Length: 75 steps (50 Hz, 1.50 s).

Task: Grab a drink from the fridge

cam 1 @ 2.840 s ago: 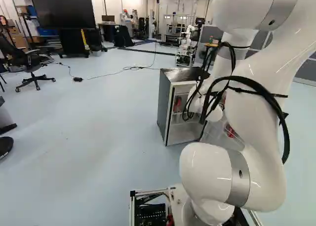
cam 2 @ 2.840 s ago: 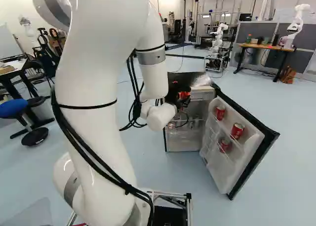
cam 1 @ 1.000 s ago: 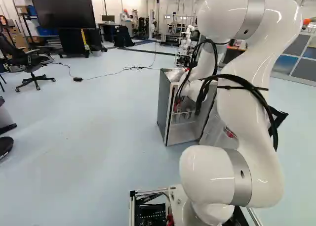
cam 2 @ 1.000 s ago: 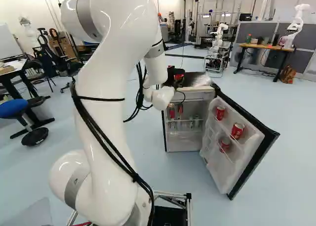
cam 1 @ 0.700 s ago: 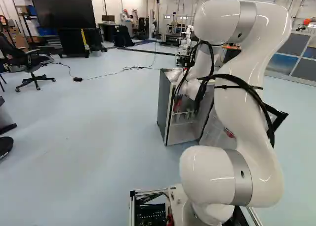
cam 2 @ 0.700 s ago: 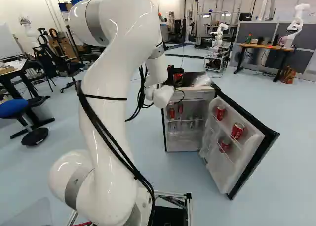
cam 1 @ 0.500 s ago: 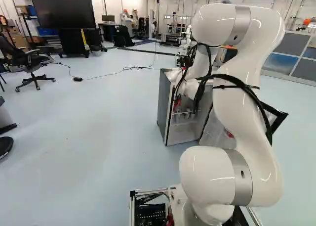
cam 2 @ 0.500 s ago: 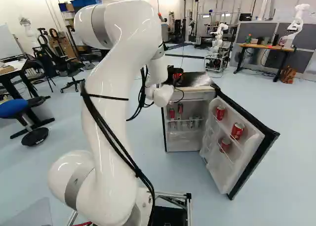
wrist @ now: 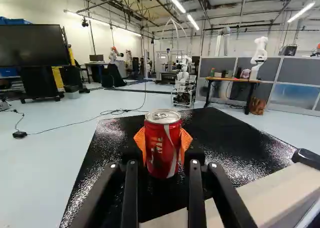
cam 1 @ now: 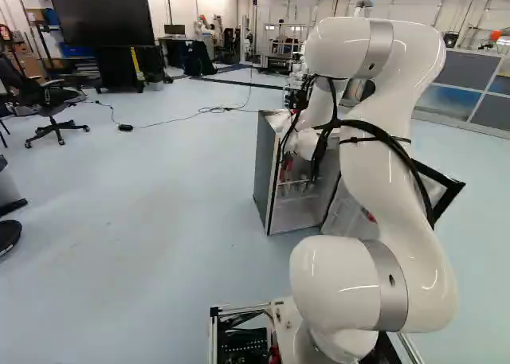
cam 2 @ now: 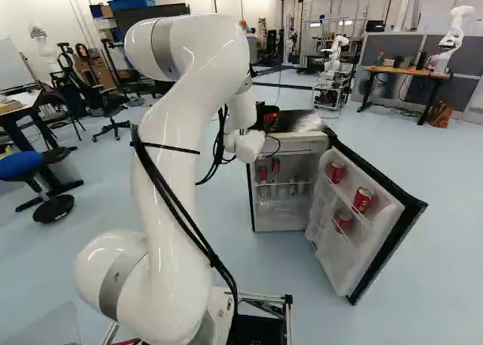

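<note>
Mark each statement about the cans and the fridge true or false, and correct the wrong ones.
1. The gripper holds a red can between its orange pads. True.
2. The held can lies on its side. False: it is upright.
3. Three red cans show on the fridge door. True.
4. The fridge door is closed. False: it stands open.
5. The fridge top is white. False: it is black.

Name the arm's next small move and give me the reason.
I'd lift the can slightly, then ease it back toward the base, hand closed. Orange pads grip it upright from both sides, and it is out of the fridge, over the black top. Whether it touches that top I cannot tell, so lifting first seems safer.
</note>
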### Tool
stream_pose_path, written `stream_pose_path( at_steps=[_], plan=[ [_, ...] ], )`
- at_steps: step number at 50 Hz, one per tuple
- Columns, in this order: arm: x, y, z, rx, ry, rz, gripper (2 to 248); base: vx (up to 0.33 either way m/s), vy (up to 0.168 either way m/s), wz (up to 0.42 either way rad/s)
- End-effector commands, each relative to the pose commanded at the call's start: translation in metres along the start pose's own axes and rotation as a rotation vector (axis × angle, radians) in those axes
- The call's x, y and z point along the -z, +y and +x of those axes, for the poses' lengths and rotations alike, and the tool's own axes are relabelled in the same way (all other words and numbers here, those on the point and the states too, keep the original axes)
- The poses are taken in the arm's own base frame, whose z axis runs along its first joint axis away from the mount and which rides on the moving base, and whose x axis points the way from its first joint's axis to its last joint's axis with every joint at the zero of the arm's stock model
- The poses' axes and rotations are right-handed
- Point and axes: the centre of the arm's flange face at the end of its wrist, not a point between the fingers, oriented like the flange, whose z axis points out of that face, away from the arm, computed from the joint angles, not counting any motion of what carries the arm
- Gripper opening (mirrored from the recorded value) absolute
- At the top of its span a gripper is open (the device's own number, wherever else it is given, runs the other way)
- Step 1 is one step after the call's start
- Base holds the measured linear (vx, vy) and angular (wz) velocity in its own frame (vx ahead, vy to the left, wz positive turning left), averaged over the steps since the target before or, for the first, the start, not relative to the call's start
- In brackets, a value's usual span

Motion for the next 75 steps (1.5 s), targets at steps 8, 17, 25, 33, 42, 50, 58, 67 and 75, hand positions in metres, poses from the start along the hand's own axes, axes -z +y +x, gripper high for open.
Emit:
stream_pose_path(
  at_steps=[8,17,25,33,42,50,58,67,75],
  plan=[
    [0.000,0.000,0.000,0.000,0.000,0.000,149,0.000,0.000,0.000],
    [0.000,0.000,0.000,0.000,0.000,0.000,184,0.000,0.000,0.000],
    [0.002,0.000,0.000,0.000,-0.002,-0.001,247,0.000,0.000,0.000],
    [0.014,0.002,0.007,0.000,-0.005,-0.004,247,0.000,0.000,0.000],
    [0.031,0.005,0.020,0.000,-0.004,-0.009,247,0.000,0.000,0.000],
    [0.046,0.011,0.031,0.000,0.001,-0.021,247,0.000,0.000,0.000],
    [0.056,0.021,0.041,0.001,0.009,-0.039,247,0.000,0.000,0.000],
    [0.064,0.035,0.052,0.001,0.023,-0.065,247,0.000,0.000,0.000],
    [0.067,0.047,0.061,0.003,0.037,-0.089,247,0.000,0.000,0.000]
  ],
)
